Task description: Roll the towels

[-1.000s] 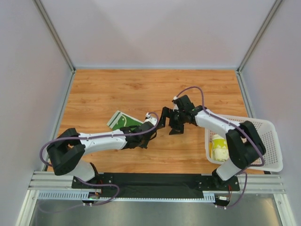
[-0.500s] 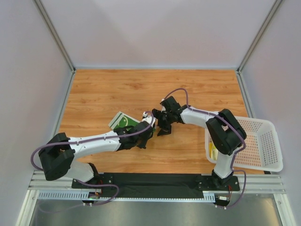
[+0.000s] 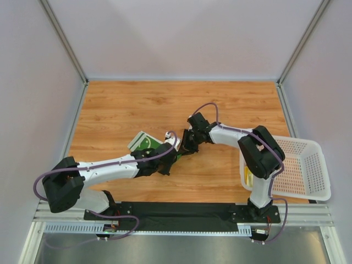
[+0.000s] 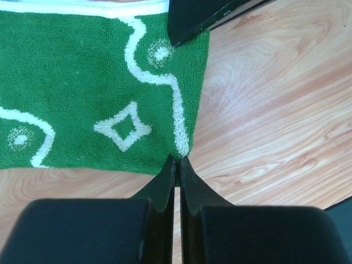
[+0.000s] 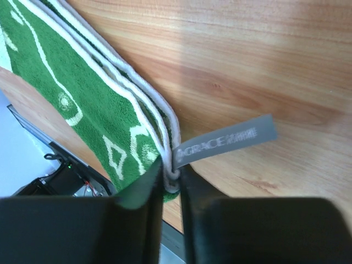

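The dark green towel [image 3: 144,141] with cream swirl prints lies folded flat on the wooden table, left of centre. My left gripper [image 4: 178,160] is shut on the towel's [image 4: 82,82] near right corner. My right gripper [image 5: 170,175] is shut on the towel's [image 5: 71,93] white-trimmed layered edge, right beside a grey label [image 5: 226,142]. In the top view both grippers meet at the towel's right end, left [image 3: 169,155] and right [image 3: 186,146]. A sliver of the pale yellow towel [image 3: 248,177] shows in the basket, mostly hidden behind the right arm.
A white perforated basket [image 3: 308,165] sits at the table's right edge. Grey walls enclose the table on the left, back and right. The right gripper's black finger [image 4: 198,19] shows at the top of the left wrist view.
My right gripper has moved left to the green towel's end and closed on its edge. The left arm slid slightly left, staying shut on the corner.
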`<move>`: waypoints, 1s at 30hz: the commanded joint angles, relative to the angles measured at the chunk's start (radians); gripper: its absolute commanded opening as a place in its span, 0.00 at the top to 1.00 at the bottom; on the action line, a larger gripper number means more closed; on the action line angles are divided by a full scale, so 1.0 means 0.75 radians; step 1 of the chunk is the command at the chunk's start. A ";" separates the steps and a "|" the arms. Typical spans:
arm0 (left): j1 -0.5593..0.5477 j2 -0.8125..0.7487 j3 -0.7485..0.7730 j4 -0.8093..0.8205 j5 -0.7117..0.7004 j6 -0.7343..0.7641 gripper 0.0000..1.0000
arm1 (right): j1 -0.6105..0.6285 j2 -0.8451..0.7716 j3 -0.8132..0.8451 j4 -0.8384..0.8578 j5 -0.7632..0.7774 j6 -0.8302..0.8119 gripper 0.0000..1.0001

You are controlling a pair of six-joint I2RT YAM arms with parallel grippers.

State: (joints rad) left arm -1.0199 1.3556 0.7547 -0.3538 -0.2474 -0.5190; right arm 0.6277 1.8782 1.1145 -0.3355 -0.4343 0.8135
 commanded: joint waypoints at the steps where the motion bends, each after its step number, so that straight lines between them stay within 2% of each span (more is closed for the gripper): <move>1: -0.002 -0.046 -0.014 0.034 0.029 -0.024 1.00 | 0.006 0.011 0.070 -0.049 0.072 -0.033 0.88; 3: -0.002 -0.059 -0.022 0.034 0.041 -0.022 1.00 | 0.006 0.003 0.085 -0.084 0.117 -0.052 0.99; 4: -0.002 -0.071 -0.027 0.030 0.048 -0.024 1.00 | 0.006 -0.015 0.087 -0.099 0.135 -0.066 1.00; 10: -0.002 -0.079 -0.059 0.040 0.201 -0.026 1.00 | 0.006 -0.089 0.091 -0.246 0.266 -0.121 1.00; 15: -0.004 -0.071 -0.090 0.065 0.250 -0.046 1.00 | 0.008 -0.126 0.105 -0.320 0.311 -0.172 1.00; 16: -0.004 -0.069 -0.090 0.069 0.272 -0.048 1.00 | 0.006 -0.130 0.111 -0.348 0.317 -0.179 0.98; 17: -0.004 -0.065 -0.088 0.073 0.291 -0.052 1.00 | 0.008 -0.136 0.122 -0.364 0.344 -0.189 0.86; 19: -0.004 -0.036 -0.064 0.073 0.356 -0.055 1.00 | 0.008 -0.164 0.134 -0.407 0.378 -0.215 0.76; 20: -0.004 -0.024 -0.053 0.073 0.373 -0.063 1.00 | 0.008 -0.177 0.150 -0.424 0.421 -0.224 0.63; 23: -0.004 0.019 -0.010 0.061 0.418 -0.101 1.00 | 0.002 -0.211 0.197 -0.493 0.497 -0.260 0.54; 30: -0.004 0.115 0.123 -0.048 0.475 -0.218 1.00 | -0.053 -0.273 0.291 -0.628 0.632 -0.334 0.52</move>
State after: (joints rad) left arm -1.0206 1.4330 0.7837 -0.3565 0.0555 -0.6140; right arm 0.6121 1.7298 1.2865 -0.7433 -0.0555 0.6090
